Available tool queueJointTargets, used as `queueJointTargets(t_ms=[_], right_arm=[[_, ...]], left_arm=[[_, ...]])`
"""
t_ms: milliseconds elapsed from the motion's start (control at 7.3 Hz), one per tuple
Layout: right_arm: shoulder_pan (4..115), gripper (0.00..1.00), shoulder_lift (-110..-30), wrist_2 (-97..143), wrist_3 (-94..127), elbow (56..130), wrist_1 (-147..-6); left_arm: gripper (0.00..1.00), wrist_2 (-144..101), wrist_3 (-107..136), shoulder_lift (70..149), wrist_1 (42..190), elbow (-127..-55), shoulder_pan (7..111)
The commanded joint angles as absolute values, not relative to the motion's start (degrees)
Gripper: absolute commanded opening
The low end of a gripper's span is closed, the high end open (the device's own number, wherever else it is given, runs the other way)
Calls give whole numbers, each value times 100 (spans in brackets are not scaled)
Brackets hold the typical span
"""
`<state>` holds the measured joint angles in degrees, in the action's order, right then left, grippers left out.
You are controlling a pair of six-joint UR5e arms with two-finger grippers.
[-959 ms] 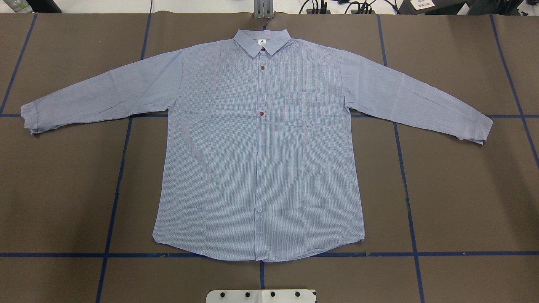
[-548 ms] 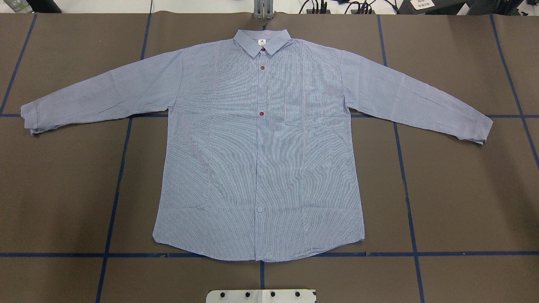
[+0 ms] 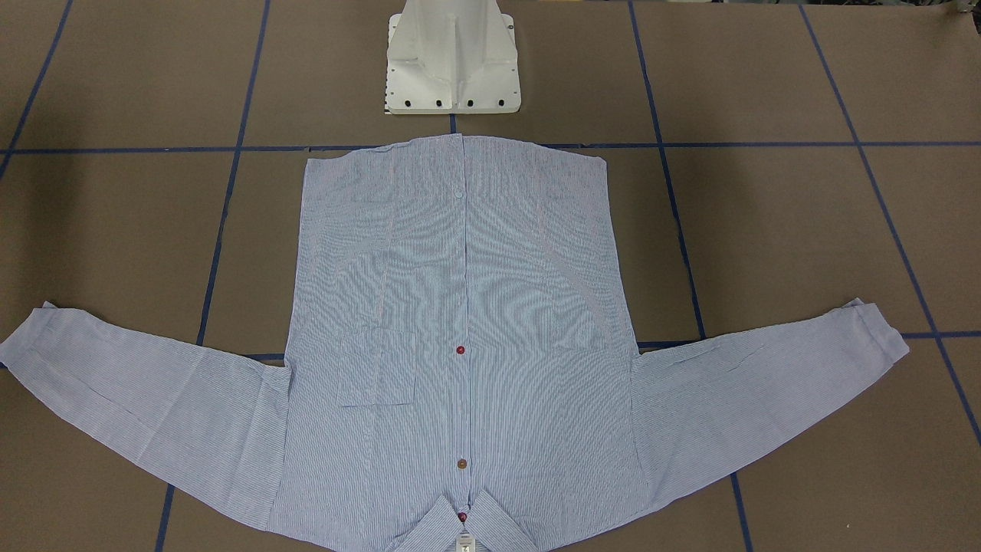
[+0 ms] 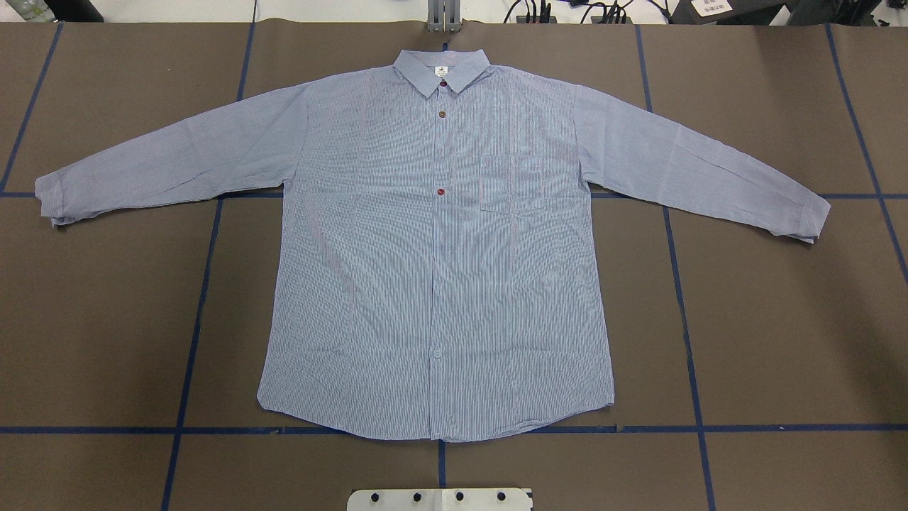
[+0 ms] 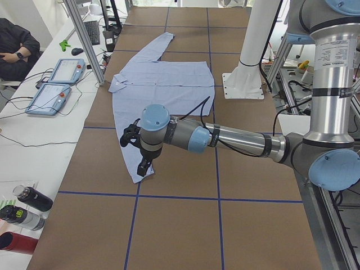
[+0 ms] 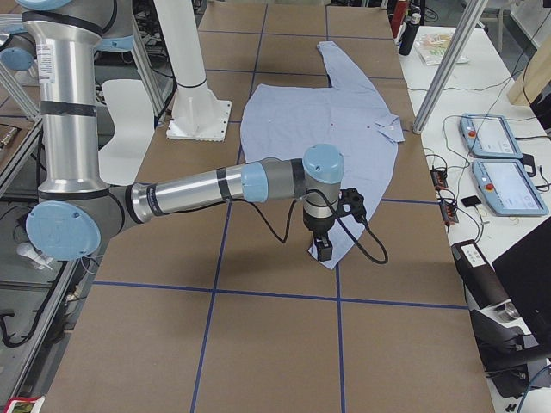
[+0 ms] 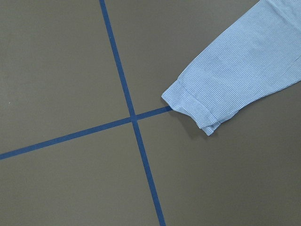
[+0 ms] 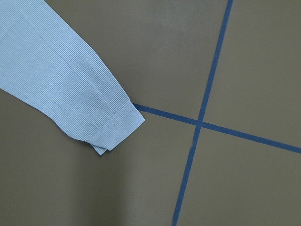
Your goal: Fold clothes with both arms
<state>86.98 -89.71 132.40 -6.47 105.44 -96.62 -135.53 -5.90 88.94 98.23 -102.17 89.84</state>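
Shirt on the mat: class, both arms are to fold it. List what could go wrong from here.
1. The shirt lies flat and thin; the left gripper near the left cuff might pinch only one layer, or miss.
2. The right cuff covers a blue tape line; the right gripper could snag the tape.
3. Uneven lifts of the long sleeves might drag the shirt askew.

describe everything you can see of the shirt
The shirt is light blue with fine white stripes, thin woven cloth by its look. It lies flat, front up and buttoned, on the brown table, collar away from the robot, both long sleeves spread outward. It has a chest pocket, dark red and brown buttons and stitched cuffs. It is unfolded.
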Motion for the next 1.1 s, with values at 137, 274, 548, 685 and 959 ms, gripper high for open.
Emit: queueJointTargets(t_ms=[137, 274, 548, 685, 959], right_arm=[[8143, 100, -8798, 13308, 179, 10197, -8270], [7825, 100, -8807, 13220, 1124, 9917, -7505], [7280, 100, -8859, 13105, 2867, 9215, -5897], [6938, 100, -8859, 12835, 3640, 8837, -5019], [6287, 94, -9016, 12149, 4664, 8553, -4090]], left_arm=[[100, -13456, -580, 9018, 9931, -10160, 8982], [100, -13465, -580, 9018, 9940, -10160, 8982], [100, -13474, -589, 9018, 9940, -10169, 8982], [100, -13474, -598, 8983, 9940, -10169, 8982], [100, -13474, -606, 8956, 9940, -10160, 8982]])
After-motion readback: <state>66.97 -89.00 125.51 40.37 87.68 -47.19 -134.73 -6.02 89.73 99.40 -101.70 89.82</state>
